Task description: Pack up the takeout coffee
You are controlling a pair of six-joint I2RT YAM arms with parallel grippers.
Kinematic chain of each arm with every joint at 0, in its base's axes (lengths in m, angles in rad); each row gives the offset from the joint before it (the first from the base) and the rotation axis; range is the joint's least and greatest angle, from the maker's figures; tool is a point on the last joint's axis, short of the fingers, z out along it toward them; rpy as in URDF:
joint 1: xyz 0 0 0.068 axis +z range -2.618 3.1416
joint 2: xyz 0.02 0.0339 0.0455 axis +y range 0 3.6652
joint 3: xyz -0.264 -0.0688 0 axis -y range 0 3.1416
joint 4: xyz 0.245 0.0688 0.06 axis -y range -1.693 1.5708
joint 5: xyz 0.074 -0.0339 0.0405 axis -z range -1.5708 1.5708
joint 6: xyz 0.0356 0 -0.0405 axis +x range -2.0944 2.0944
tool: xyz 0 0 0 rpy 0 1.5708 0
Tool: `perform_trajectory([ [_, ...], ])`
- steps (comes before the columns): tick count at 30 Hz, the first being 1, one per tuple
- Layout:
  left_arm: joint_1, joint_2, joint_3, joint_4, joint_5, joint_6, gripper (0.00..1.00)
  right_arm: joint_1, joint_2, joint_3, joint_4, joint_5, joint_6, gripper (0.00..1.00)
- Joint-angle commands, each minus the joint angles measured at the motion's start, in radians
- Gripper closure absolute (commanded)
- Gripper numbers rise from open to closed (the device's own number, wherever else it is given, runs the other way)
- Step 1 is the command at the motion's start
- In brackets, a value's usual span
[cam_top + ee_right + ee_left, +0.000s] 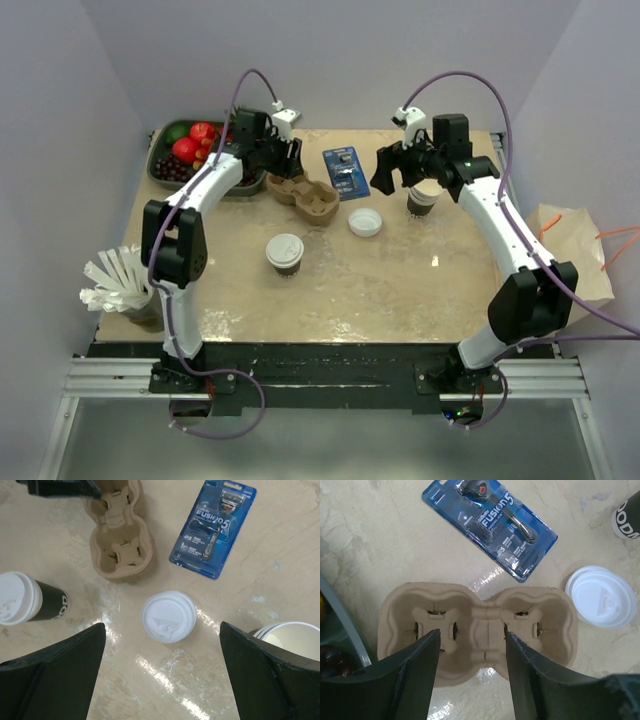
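Observation:
The takeout coffee (285, 253) (20, 602), a dark cup with a white lid, stands upright near the table's middle, apart from both grippers. The brown pulp cup carrier (303, 196) (475, 625) (120, 540) lies behind it, both wells empty. My left gripper (283, 165) (472, 635) hovers over the carrier's middle bridge, jaws partly closed with one finger at each side, gripping nothing that I can see. My right gripper (395, 170) (162, 625) is wide open near a loose white lid (365, 222) (168, 616) (600, 596).
Nested lidless cups (424, 197) (290, 635) stand under the right arm. A blue razor pack (346, 172) (490, 522) lies behind the carrier. A fruit bowl (190, 150) sits back left and a holder of white sticks (120, 280) front left. A paper bag (575, 250) lies right.

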Motion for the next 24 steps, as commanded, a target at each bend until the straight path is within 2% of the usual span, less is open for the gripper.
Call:
perform_trajectory([
  [1,-0.005,0.056,0.131,-0.066,0.069,0.043,0.39,-0.007,-0.042,-0.011,0.119,-0.004,0.103,0.01],
  [6,-0.017,0.122,0.194,-0.096,0.033,0.049,0.36,-0.021,-0.056,-0.063,0.120,0.001,0.105,0.01],
  [16,-0.034,0.134,0.154,-0.138,-0.020,0.159,0.31,-0.035,-0.021,-0.064,0.137,-0.041,0.140,0.01],
  [24,-0.037,0.149,0.130,-0.150,-0.010,0.170,0.28,-0.038,0.003,-0.063,0.140,-0.052,0.145,0.01],
])
